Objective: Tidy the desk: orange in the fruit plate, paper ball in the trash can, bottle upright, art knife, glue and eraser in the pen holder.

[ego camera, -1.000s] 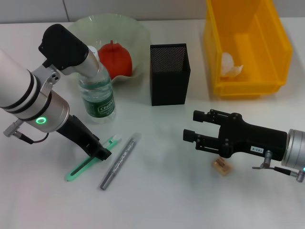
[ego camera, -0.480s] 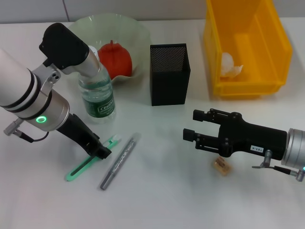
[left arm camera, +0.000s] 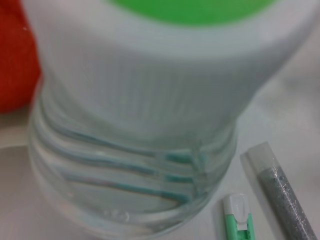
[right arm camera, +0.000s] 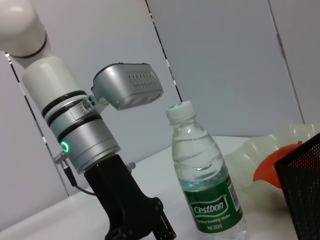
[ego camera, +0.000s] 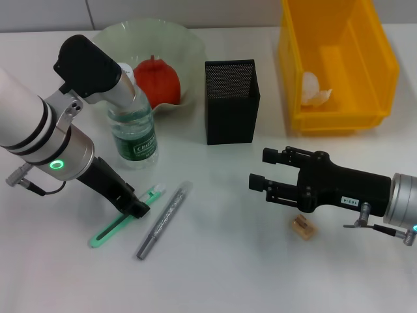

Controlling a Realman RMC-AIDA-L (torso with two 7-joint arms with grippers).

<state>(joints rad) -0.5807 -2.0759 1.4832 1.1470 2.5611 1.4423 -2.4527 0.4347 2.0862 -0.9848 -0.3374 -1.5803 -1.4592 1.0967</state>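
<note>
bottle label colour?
Green with white lettering on the bottle; clearest in the right wrist view.

Bright, even overhead light falls on the white desk (ego camera: 215, 261), leaving only faint, soft shadows. The left wrist view is badly out of focus: the clear plastic bottle with the green-topped white cap (left arm camera: 140, 115) fills it as a blur.

- The left arm reaches in from the left side, its silver wrist lit by a green ring; the black left hand (ego camera: 138, 207) points down and forward, its tip low at the bench. Whether its fingers are spread or closed cannot be told.
- The right arm lies nearly level, entering from the right; the right hand (ego camera: 260, 171) points leftward, fingers parted, above the bench.
</note>
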